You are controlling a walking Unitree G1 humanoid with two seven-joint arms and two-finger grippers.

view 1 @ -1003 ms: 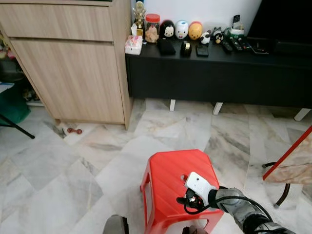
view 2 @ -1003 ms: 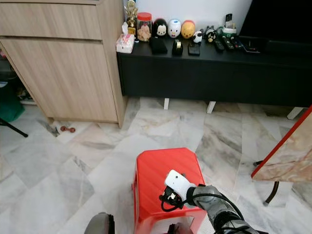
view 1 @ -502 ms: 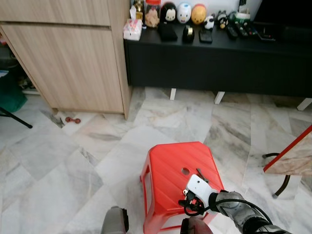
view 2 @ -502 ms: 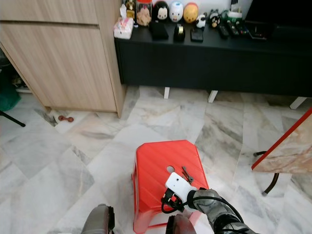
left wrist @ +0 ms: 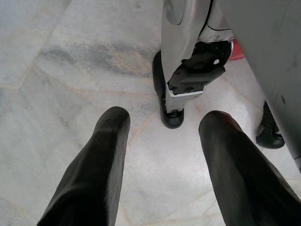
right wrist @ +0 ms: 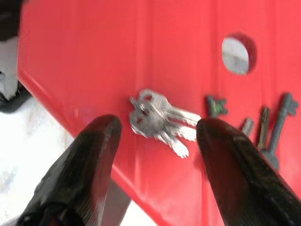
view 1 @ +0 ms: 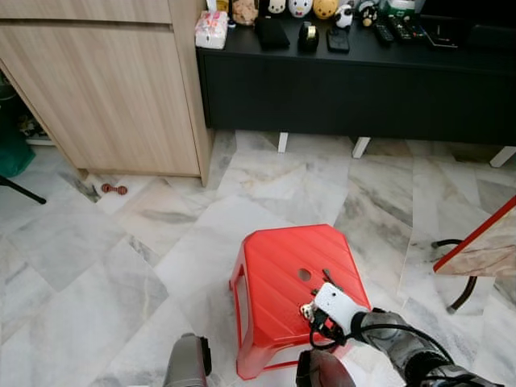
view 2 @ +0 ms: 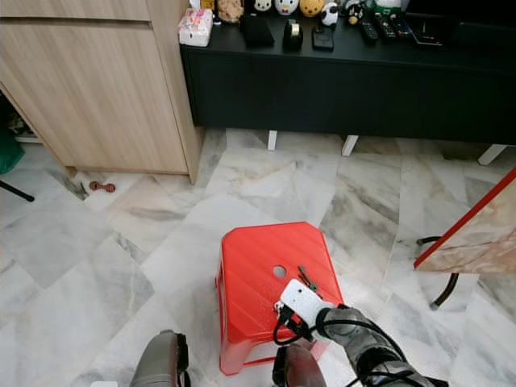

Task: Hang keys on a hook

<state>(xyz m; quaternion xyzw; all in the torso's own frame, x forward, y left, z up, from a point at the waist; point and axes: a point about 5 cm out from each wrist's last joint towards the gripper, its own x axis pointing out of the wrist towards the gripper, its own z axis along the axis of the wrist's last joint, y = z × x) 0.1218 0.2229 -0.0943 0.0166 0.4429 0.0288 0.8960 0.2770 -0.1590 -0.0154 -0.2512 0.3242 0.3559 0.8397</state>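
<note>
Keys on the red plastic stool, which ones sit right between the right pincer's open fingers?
The bunch of silver keys, fanned out between the right pincer fingers. The dark long-shafted keys lie off to one side.

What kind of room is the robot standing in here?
Probably a home living room: a low black console carries figurines and remote controls, a wooden cabinet stands beside it, and a red plastic stool sits on the marble-tiled floor.

A home living room: marble floor [view 1: 97, 266], wooden cabinet [view 1: 113, 89], low black sideboard [view 1: 355, 89] lined with figurines [view 2: 282, 6] and remotes [view 2: 371, 31].
</note>
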